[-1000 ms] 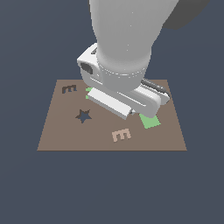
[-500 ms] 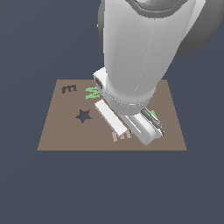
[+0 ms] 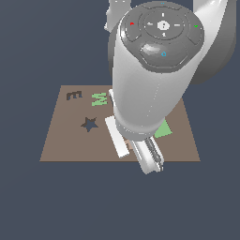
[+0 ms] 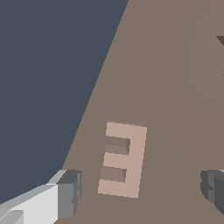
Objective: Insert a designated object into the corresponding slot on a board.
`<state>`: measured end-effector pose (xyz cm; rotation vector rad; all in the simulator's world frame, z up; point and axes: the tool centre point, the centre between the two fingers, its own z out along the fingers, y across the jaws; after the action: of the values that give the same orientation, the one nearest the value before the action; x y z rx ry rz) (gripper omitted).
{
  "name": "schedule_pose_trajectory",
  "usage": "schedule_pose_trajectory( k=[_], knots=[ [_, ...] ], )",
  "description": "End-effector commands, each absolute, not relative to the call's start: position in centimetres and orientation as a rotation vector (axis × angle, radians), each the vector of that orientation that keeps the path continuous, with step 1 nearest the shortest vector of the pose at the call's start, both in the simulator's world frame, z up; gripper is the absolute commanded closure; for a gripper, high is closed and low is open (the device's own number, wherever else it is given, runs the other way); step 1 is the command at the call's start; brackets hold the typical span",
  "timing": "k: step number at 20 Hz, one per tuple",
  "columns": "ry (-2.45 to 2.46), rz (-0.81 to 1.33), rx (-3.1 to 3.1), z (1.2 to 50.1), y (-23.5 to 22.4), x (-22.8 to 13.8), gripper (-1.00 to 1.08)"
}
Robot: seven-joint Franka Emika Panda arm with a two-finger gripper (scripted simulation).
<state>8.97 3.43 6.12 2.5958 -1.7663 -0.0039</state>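
The tan E-shaped block (image 4: 122, 159) lies flat on the brown board (image 4: 175, 87), near its edge. My gripper (image 4: 141, 189) is open above it. One finger (image 4: 69, 192) is on one side of the E and the other finger (image 4: 214, 186) is on the other side, neither touching it. In the exterior view the arm and hand (image 3: 140, 150) partly hide the E. The dark E-shaped slot (image 3: 73, 95) is at the far corner of the board (image 3: 65, 145), on the exterior view's left.
A green M-shaped letter (image 3: 99, 98) lies next to the slot. A dark star-shaped cutout (image 3: 89, 124) is in front of them; its tip shows in the wrist view (image 4: 221, 41). A green square (image 3: 163, 129) is partly hidden by the arm.
The arm has swung toward the board's near edge and come over the tan E, which now is partly hidden in the exterior view. The green M has come into view.
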Motion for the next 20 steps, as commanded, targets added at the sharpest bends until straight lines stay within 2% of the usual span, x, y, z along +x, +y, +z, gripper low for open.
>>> schedule_pose_trajectory(
  k=[1,20],
  knots=[
    [-1.83,-0.002,2.552,5.72,3.35,9.48,-0.92],
    [-1.941,0.0,2.471,4.93,3.07,10.38,-0.92]
  ],
)
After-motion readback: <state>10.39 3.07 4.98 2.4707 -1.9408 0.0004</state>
